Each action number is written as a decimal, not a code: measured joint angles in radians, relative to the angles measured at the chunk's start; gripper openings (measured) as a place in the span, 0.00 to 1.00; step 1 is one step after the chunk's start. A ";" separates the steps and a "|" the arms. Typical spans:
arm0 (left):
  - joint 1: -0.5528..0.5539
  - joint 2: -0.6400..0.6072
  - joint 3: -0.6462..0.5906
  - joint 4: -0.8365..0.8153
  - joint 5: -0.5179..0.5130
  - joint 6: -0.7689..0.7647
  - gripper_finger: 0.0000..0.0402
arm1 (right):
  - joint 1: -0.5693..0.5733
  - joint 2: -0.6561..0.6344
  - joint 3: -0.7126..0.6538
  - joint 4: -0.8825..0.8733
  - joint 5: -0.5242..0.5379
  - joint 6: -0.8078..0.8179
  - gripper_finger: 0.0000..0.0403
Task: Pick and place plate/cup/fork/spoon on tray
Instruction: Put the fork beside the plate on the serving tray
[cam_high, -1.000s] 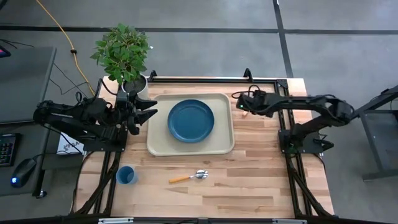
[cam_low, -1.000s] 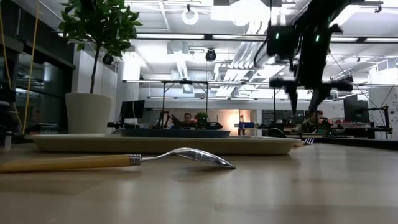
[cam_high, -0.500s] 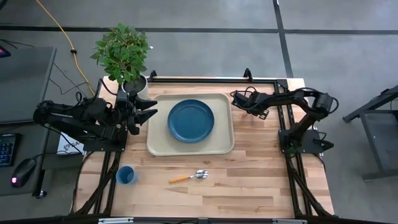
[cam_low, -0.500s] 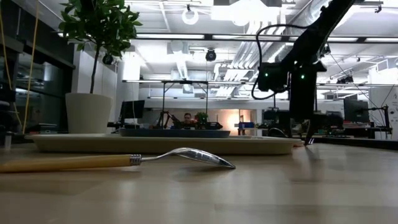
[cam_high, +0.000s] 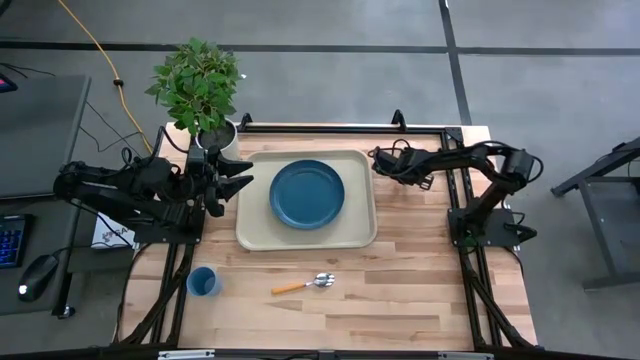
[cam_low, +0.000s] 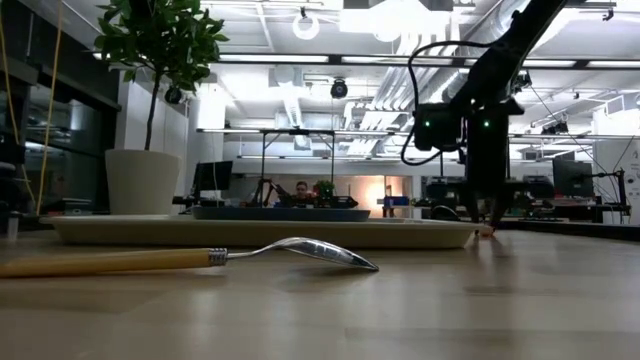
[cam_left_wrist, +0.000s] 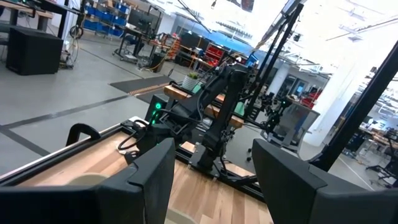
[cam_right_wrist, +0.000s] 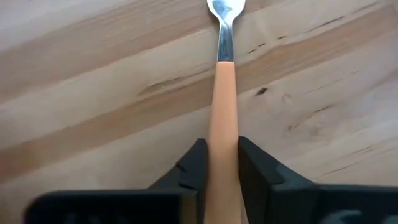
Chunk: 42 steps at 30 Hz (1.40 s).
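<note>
The dark-blue plate (cam_high: 307, 194) sits on the beige tray (cam_high: 255, 235) at the table's middle. The blue cup (cam_high: 203, 282) stands on the table near the front left. The spoon (cam_high: 305, 284) lies on the table in front of the tray. The fork (cam_right_wrist: 224, 99) lies on the wood to the right of the tray's far right corner, under my right gripper (cam_high: 384, 164), which points down and is shut on its orange handle. My left gripper (cam_high: 243, 176) hovers open and empty at the tray's left edge. My right gripper pinches the fork's orange handle (cam_right_wrist: 224, 155) between its two fingers (cam_right_wrist: 194, 163), one on each long side, away from the silver end (cam_right_wrist: 225, 9). The fingers come from above, pointing down (cam_low: 487, 215). The fork lies flat on the table.
A white pot with a green plant (cam_high: 205, 95) stands at the table's far left corner, behind my left gripper. A black frame rail (cam_high: 340, 128) runs along the far edge. Bare wood (cam_high: 420, 260) lies to the right of the tray and in front of it.
My right gripper has gone down from well above the table to the tabletop and a little toward the tray, ending over the fork. The plate, cup, spoon and tray have stayed where they were.
</note>
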<state>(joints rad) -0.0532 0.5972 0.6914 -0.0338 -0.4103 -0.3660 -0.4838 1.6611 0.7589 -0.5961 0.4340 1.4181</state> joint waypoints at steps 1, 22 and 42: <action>0.000 0.000 0.000 0.000 0.000 0.000 0.49 | 0.004 -0.008 0.000 -0.007 0.000 -0.022 0.08; 0.000 0.032 0.000 0.000 0.000 -0.044 0.49 | 0.387 -0.555 -0.006 0.290 -0.072 -0.619 0.09; 0.000 0.427 0.000 0.447 0.101 -0.010 0.49 | 0.690 -0.173 0.378 0.773 -0.110 -0.976 0.09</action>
<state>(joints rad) -0.0533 1.0246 0.6918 0.4133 -0.3095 -0.3765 0.2066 1.4880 1.1370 0.1768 0.3238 0.4422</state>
